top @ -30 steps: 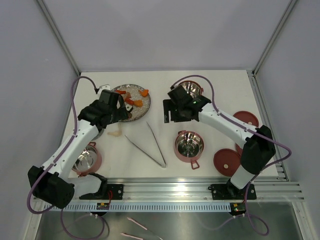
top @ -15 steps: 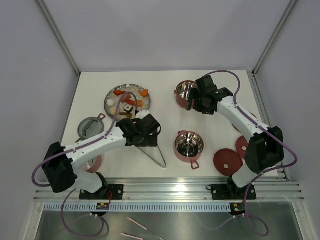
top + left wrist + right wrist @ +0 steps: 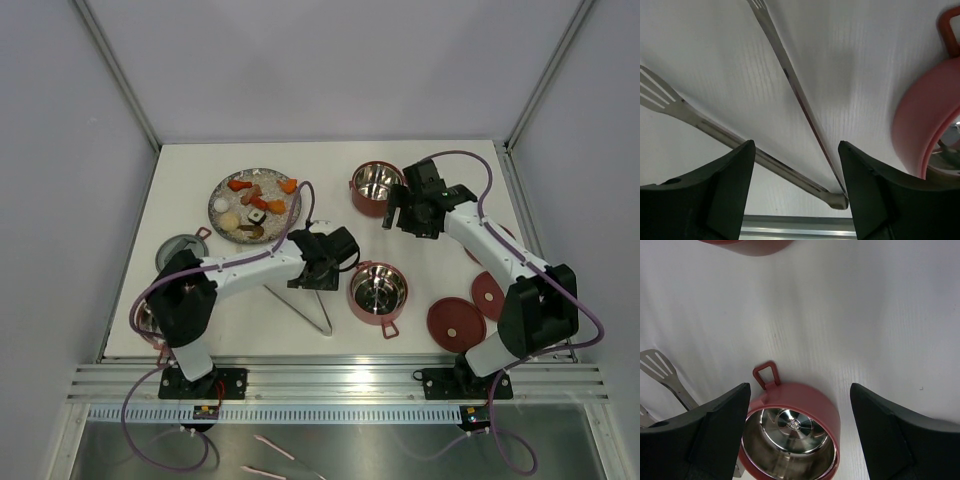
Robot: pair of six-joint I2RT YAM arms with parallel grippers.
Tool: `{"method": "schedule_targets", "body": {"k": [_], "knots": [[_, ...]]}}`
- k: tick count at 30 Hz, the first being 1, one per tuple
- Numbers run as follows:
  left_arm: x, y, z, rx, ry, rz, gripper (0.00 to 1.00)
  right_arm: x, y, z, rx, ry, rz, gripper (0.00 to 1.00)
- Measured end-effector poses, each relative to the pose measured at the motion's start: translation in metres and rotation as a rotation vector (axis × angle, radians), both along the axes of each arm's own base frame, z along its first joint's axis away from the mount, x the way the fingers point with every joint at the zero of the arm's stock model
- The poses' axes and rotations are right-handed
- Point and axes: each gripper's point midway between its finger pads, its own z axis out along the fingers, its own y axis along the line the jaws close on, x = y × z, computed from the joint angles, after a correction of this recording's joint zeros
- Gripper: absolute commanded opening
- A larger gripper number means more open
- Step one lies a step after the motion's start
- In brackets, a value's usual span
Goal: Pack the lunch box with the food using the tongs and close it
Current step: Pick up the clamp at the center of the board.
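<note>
The left fingers (image 3: 715, 190) stand apart over the tongs (image 3: 785, 70) (flat near the surface's (image 3: 880, 60) near edge). The right fingers (image 3: 720, 425) hang apart beside the far red tier (image 3: 358, 197).

Seemingly speckled grey plate (image 3: 216, 206), white table (image 3: 330, 165)

The tongs (image 3: 790, 82) are bright metal; the lunch box tier (image 3: 810, 395) is matt red outside (mirror-shiny steel inside); the bench (image 3: 865, 315) is matt white, finely ribbed.

White table (image 3: 420, 165) bears tongs (image 3: 300, 311), plate (image 3: 217, 210), lids (image 3: 453, 322), and three, perhaps four, tiers (image 3: 354, 300).
</note>
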Motion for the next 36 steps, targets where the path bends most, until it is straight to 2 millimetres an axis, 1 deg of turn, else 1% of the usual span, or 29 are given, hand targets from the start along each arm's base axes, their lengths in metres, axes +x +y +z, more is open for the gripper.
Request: {"method": "schedule_targets", "body": {"k": [3, 4, 5, 6, 8, 9, 12, 14, 16, 19, 21, 23, 25, 27, 28, 29, 31, 33, 34, 35, 36], "knots": [[0.003, 0.001, -0.019, 0.034, 0.027, 0.011, 0.58, -0.004, -0.003, 0.002, 0.003, -0.007, -0.004, 0.88], [0.005, 0.001, -0.024, 0.039, 0.032, 0.015, 0.53, -0.005, -0.004, 0.002, 0.003, -0.007, -0.005, 0.88], [0.006, 0.001, -0.03, 0.044, 0.041, 0.016, 0.44, -0.006, -0.004, 0.002, 0.003, -0.007, -0.005, 0.88], [0.007, 0.001, -0.032, 0.044, 0.042, 0.018, 0.37, -0.008, -0.005, 0.001, 0.003, -0.005, -0.005, 0.88], [0.01, -0.001, -0.034, 0.033, 0.043, 0.018, 0.07, -0.01, -0.006, -0.002, 0.001, 0.002, -0.006, 0.88], [0.011, -0.004, -0.034, 0.02, 0.043, 0.007, 0.0, -0.011, -0.006, -0.004, 0.0, 0.007, -0.008, 0.88], [0.012, -0.014, -0.034, -0.013, 0.054, -0.038, 0.0, -0.013, -0.007, -0.006, -0.004, 0.015, -0.008, 0.88], [0.008, -0.019, -0.037, -0.033, 0.073, -0.083, 0.0, -0.012, -0.007, -0.006, -0.004, 0.014, -0.009, 0.88], [0.002, -0.02, -0.043, -0.03, 0.093, -0.139, 0.0, -0.013, -0.007, -0.006, -0.007, 0.016, -0.01, 0.89], [-0.012, -0.014, -0.05, 0.001, 0.126, -0.226, 0.0, -0.013, -0.008, -0.006, -0.008, 0.015, -0.01, 0.89], [-0.021, -0.01, -0.047, 0.016, 0.132, -0.297, 0.0, -0.013, -0.008, -0.006, -0.008, 0.015, -0.01, 0.88], [-0.025, -0.008, -0.038, 0.014, 0.117, -0.357, 0.06, -0.013, -0.008, -0.006, -0.007, 0.015, -0.01, 0.89], [-0.024, -0.009, -0.024, 0.0, 0.084, -0.4, 0.11, -0.013, -0.007, -0.006, -0.006, 0.015, -0.01, 0.88], [-0.021, -0.01, -0.013, -0.012, 0.05, -0.426, 0.22, -0.013, -0.007, -0.006, -0.005, 0.016, -0.009, 0.88], [-0.018, -0.009, -0.01, -0.01, 0.041, -0.433, 0.25, -0.013, -0.007, -0.006, -0.004, 0.016, -0.008, 0.89], [-0.016, -0.009, -0.008, -0.007, 0.034, -0.437, 0.3, -0.013, -0.007, -0.006, -0.004, 0.016, -0.008, 0.89], [-0.013, -0.007, -0.009, 0.007, 0.032, -0.446, 0.33, -0.013, -0.007, -0.006, -0.004, 0.016, -0.008, 0.89], [-0.01, -0.006, -0.008, 0.016, 0.03, -0.449, 0.44, -0.013, -0.007, -0.006, -0.004, 0.016, -0.007, 0.88], [-0.009, -0.005, -0.007, 0.02, 0.028, -0.454, 0.47, -0.013, -0.007, -0.006, -0.004, 0.017, -0.007, 0.89], [-0.008, -0.005, -0.005, 0.022, 0.025, -0.456, 0.69, -0.013, -0.007, -0.006, -0.004, 0.017, -0.007, 0.89], [-0.007, -0.006, -0.003, 0.026, 0.02, -0.464, 0.86, -0.013, -0.007, -0.006, -0.004, 0.017, -0.007, 0.95]]}}
